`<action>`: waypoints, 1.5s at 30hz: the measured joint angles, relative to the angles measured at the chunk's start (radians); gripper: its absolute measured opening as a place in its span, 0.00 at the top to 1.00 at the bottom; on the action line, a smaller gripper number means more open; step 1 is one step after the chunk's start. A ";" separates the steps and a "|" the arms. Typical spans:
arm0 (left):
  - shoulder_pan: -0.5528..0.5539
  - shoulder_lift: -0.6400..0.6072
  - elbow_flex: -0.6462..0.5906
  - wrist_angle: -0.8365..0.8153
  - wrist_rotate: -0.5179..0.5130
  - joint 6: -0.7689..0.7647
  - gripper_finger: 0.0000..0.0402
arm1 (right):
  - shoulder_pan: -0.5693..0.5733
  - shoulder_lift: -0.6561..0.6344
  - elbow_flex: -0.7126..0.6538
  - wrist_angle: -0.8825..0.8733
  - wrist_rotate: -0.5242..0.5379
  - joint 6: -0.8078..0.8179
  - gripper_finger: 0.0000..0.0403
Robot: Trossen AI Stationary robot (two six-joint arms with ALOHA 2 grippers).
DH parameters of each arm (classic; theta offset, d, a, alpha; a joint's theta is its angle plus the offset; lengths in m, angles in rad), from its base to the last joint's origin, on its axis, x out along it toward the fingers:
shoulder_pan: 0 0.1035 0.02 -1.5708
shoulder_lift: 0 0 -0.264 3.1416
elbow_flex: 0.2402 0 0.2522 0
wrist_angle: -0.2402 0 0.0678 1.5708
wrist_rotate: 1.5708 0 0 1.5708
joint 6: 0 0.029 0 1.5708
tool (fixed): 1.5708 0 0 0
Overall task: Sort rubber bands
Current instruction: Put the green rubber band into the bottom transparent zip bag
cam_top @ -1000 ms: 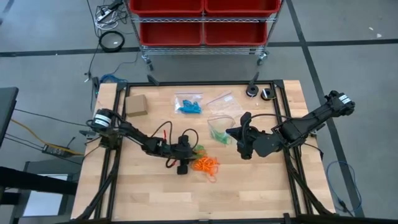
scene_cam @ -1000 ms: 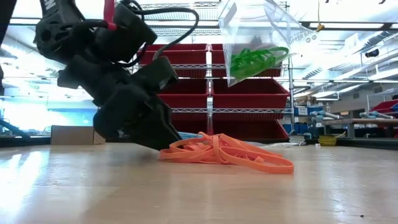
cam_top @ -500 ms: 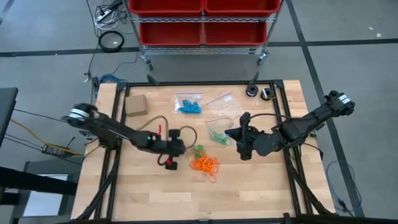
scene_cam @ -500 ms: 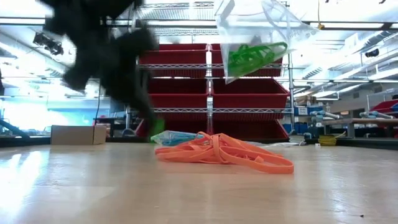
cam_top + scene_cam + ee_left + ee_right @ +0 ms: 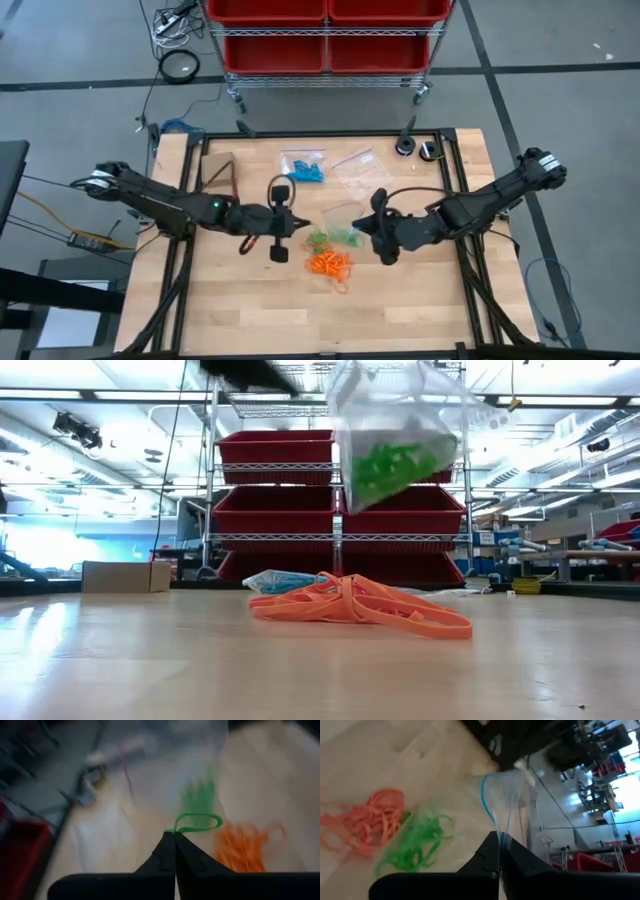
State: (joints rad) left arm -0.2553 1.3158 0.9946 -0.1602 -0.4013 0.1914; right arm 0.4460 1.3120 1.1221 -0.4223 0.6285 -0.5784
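My left gripper (image 5: 175, 834) is shut on one green rubber band (image 5: 199, 821), raised above the table near its middle (image 5: 297, 222). My right gripper (image 5: 368, 228) is shut on a clear zip bag (image 5: 390, 430) that holds several green rubber bands (image 5: 417, 845). The bag hangs in the air between the two grippers. A pile of orange rubber bands (image 5: 350, 605) lies on the table below it. A few green bands (image 5: 318, 239) lie beside that pile. My left gripper pinches one end of the green band's loop (image 5: 172, 830) between its two fingertips. The rest of the loop sticks out past the tips, clear of the table. My right gripper pinches the bag's wall just below its blue zip line (image 5: 499, 834) between its two fingers. It comes from the table's right side, slanting down. The bag hangs clear of the table, tilted, the green bands (image 5: 395, 460) gathered low inside.
A bag of blue bands (image 5: 303, 167) and another clear bag (image 5: 357, 166) lie toward the far edge. A tan cardboard box (image 5: 218, 168) sits at the far left. Two small round things (image 5: 415, 148) are at the far right. Bare wood lies along the near edge.
My left gripper has risen from the table beside the orange pile, carrying a green band up and toward the bag, and has tipped closer to level. My right gripper has shifted slightly toward the left and near edges with the bag, which now hangs more tilted.
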 joint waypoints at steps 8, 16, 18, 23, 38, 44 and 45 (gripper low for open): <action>0.004 0.001 0.172 0.006 -0.022 0.144 1.00 | -0.023 0.084 0.000 0.017 0.000 -0.056 1.00; 0.060 0.079 0.203 -0.047 0.014 0.172 0.99 | -0.040 0.091 0.000 0.104 -0.015 -0.116 1.00; 0.066 0.108 0.203 -0.052 0.021 0.172 0.99 | -0.040 0.089 0.000 0.124 -0.017 -0.130 1.00; 0.070 0.138 0.203 -0.039 0.021 0.202 0.98 | -0.041 0.089 0.000 0.131 -0.024 -0.132 1.00; 0.069 0.127 0.225 -0.098 0.050 0.195 0.49 | -0.049 0.089 0.000 0.129 -0.022 -0.132 1.00; 0.063 0.098 0.298 -0.224 -0.021 0.193 0.49 | -0.049 0.086 0.000 0.102 0.030 -0.131 1.00; 0.063 0.091 0.310 -0.253 -0.041 0.193 0.49 | -0.047 0.083 0.000 0.093 0.037 -0.125 1.00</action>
State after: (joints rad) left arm -0.1925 1.4070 1.3046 -0.4128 -0.4424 0.3843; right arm 0.3991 1.3947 1.1221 -0.3294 0.6656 -0.7039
